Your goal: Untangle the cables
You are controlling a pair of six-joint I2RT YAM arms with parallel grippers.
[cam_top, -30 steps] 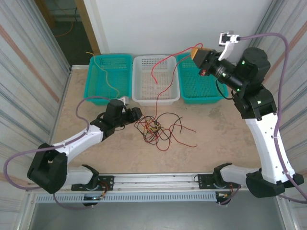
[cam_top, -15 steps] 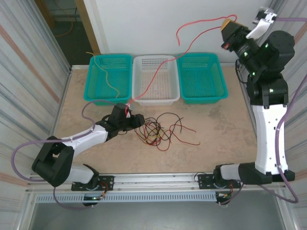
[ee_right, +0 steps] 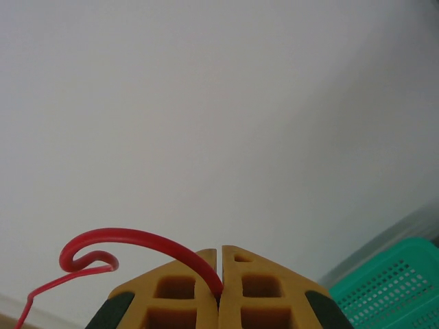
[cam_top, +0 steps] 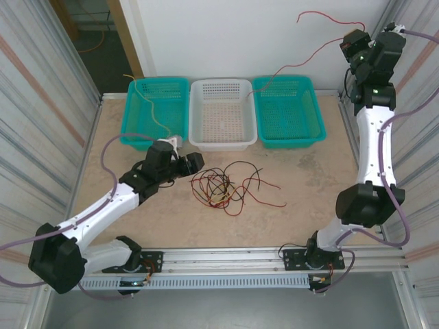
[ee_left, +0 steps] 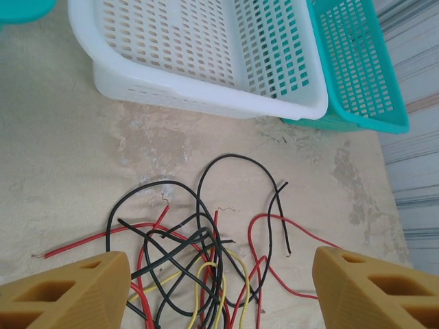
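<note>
The cables (cam_top: 223, 188) lie as a tangle of red, black and yellow wires on the table's middle. My left gripper (cam_top: 195, 164) hovers at the tangle's left edge. In the left wrist view its fingers (ee_left: 75, 291) are spread wide, gripper (ee_left: 219, 264) open, with the tangle (ee_left: 195, 264) lying on the table between them, unheld. High at the back right, my right gripper (cam_top: 350, 42) is shut on one red cable (cam_top: 312, 51). That cable's free end hangs down over the white basket's right edge. The right wrist view shows the gripper (ee_right: 219, 257) pinching the red cable (ee_right: 137, 236).
Three baskets stand along the back: a left teal basket (cam_top: 130, 127) holding a yellow wire (cam_top: 156, 116), a white basket (cam_top: 199, 137), and the right teal one. Corrugated walls flank the table (cam_top: 315, 185). The arm bases sit on a rail at the near edge.
The right arm swung back and to the right, pulling the red cable out of the pile. The left gripper opened, and that cable's end now dangles over the white basket's right edge.
</note>
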